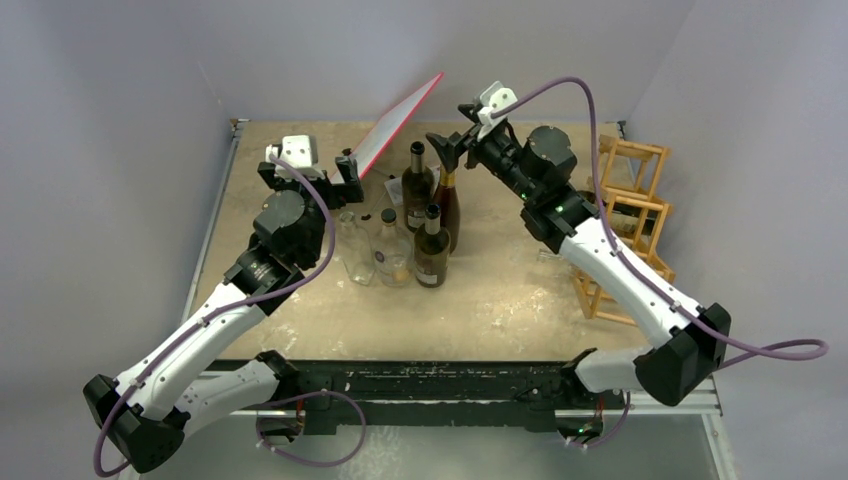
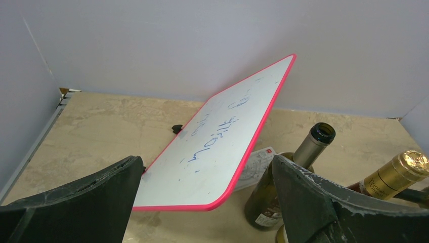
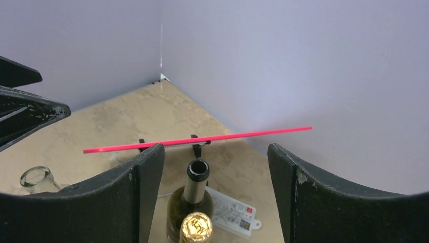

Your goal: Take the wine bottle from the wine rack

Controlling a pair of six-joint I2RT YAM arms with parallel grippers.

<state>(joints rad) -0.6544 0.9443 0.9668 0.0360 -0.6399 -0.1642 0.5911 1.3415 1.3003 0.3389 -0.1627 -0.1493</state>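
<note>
The wine bottle, dark with a gold foil top, stands upright on the table among other bottles; its top shows low in the right wrist view. My right gripper hovers just above it, open, the jaws wide apart and touching nothing. The wine rack, a light wooden lattice, stands at the right edge, partly hidden by my right arm. My left gripper is open and empty at the left, facing the whiteboard; the gold-topped bottle shows at its right.
A red-edged whiteboard leans tilted on clips at the back. An open dark green bottle stands behind the gold-topped one, another dark bottle in front. Two clear glass bottles stand left of them. A white card lies flat.
</note>
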